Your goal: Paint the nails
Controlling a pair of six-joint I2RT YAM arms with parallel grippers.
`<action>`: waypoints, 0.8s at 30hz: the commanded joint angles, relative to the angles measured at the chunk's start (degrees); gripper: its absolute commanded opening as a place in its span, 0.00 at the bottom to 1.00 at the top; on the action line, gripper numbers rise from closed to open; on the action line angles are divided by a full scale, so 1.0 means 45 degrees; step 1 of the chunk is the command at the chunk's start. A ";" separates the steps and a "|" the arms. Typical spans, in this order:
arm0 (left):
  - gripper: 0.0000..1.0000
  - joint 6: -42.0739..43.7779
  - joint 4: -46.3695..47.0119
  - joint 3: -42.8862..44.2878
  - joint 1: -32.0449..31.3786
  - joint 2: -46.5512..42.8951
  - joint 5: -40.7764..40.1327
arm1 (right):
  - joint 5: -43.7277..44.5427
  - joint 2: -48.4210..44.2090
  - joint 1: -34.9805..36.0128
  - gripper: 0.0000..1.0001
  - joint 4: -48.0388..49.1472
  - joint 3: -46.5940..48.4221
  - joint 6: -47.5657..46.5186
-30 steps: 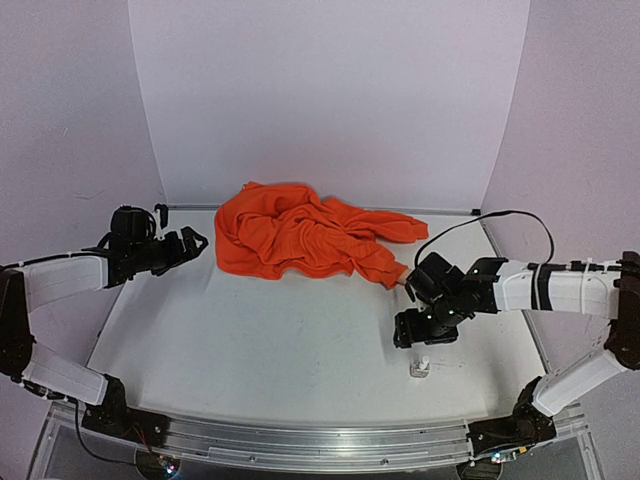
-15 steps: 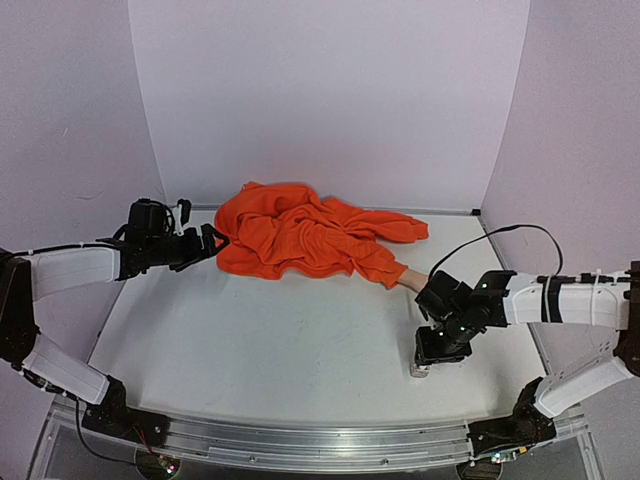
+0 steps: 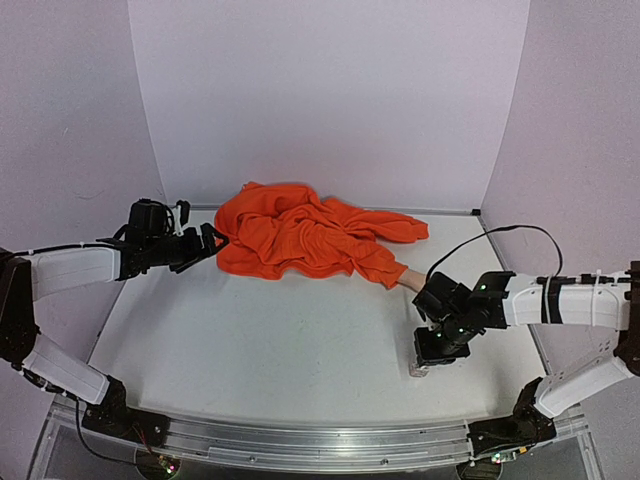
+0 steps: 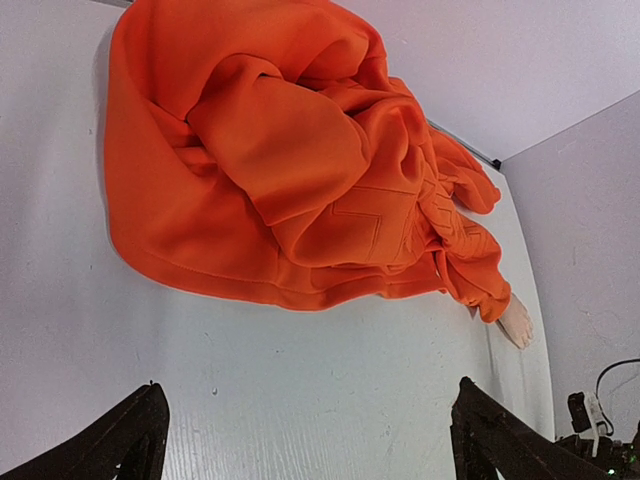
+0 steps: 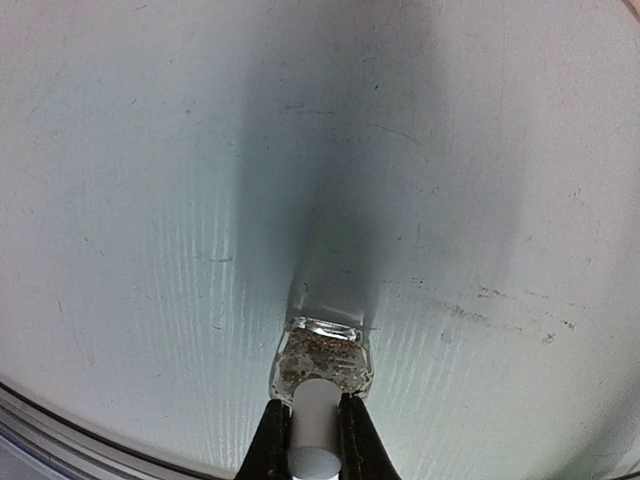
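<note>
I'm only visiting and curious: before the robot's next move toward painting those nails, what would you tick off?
1. Right gripper on the bottle: ok, its fingers flank the white cap.
2. Bottle standing on the table: ok, it looks upright.
3. Cap off: not ok, it sits on the bottle.
4. Hand uncovered: ok, it pokes out of the orange sleeve.
5. Nails facing up: cannot tell, too small.
6. Left gripper free: ok, open and empty.
</note>
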 commanded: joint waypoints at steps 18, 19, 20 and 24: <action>0.93 0.5819 0.4067 -0.1071 -0.5951 -0.0211 0.0718 | -0.3465 0.4232 -0.0525 0.00 0.3713 0.6782 -0.4168; 0.93 0.6395 0.4159 -0.1170 -0.6320 -0.0140 0.0575 | -0.3736 0.4313 -0.0510 0.00 0.3713 0.6946 -0.4201; 0.91 0.6994 0.4286 -0.1265 -0.6689 -0.0031 0.0553 | -0.3924 0.4333 -0.0498 0.00 0.3764 0.7015 -0.4200; 0.84 0.8121 0.4756 -0.1285 -0.7224 0.0568 0.0455 | -0.4301 0.4306 -0.0252 0.00 0.3949 0.7293 -0.4372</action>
